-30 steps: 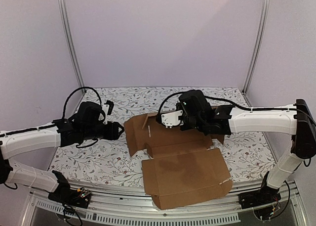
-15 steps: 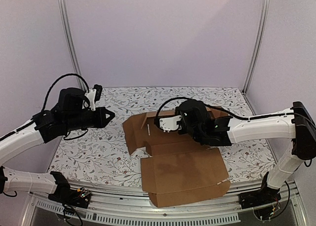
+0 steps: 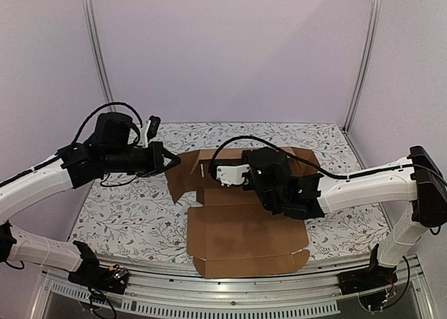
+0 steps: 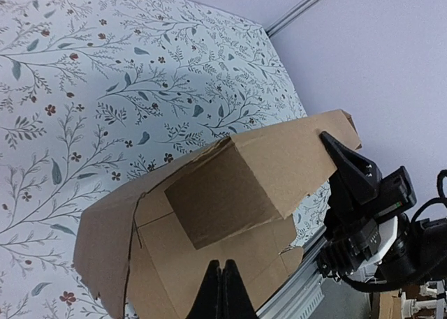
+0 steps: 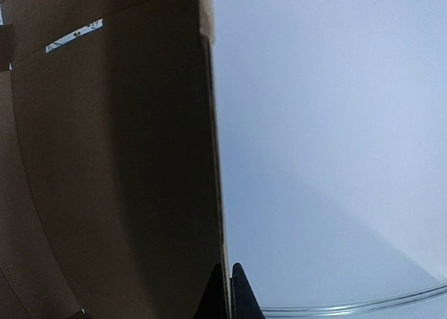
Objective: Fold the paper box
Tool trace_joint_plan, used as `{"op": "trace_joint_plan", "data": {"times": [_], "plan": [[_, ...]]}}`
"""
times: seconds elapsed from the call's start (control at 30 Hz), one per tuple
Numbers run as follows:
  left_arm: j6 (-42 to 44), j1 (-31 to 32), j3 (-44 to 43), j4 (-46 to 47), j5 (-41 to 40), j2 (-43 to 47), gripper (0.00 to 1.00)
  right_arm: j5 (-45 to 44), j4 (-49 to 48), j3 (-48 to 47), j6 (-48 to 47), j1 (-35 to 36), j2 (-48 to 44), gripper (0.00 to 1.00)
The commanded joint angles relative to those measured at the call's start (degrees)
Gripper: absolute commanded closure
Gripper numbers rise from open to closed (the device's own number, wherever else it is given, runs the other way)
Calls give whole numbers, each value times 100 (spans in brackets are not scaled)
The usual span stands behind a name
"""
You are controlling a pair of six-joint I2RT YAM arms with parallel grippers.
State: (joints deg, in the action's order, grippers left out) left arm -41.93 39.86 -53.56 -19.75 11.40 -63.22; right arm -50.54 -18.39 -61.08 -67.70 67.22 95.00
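In the right wrist view, only the tips of the black two-finger right gripper (image 5: 227, 294) showed at the bottom edge. The partly folded brown cardboard paper box (image 5: 105, 158) was dark there and cut off at the left, top and bottom. In the left wrist view, the box's near corner ran off the bottom, where just the black left gripper (image 4: 222, 291) tips peeked in. From above, the white and black right arm (image 3: 279, 183) hid the box's middle and its own fingertips. The white left arm (image 3: 31, 186) ran off the left side.

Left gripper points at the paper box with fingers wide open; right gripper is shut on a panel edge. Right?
No. The left wrist view shows the left gripper shut tight, pointing at the paper box. The right gripper is indeed shut on a panel edge.
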Motion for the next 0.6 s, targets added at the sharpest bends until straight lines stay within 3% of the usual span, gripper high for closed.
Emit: {"op": "trace_joint_plan", "data": {"times": [0.0, 0.2, 0.57], "plan": [[-327, 100, -210, 217, 58, -306, 100, -361, -325, 17, 116, 125, 144, 100], [-370, 101, -253, 329, -193, -613, 100, -429, -335, -17, 196, 217, 202, 100], [-340, 175, -567, 365, 62, -1298, 100, -486, -341, -120, 359, 328, 333, 100]]}}
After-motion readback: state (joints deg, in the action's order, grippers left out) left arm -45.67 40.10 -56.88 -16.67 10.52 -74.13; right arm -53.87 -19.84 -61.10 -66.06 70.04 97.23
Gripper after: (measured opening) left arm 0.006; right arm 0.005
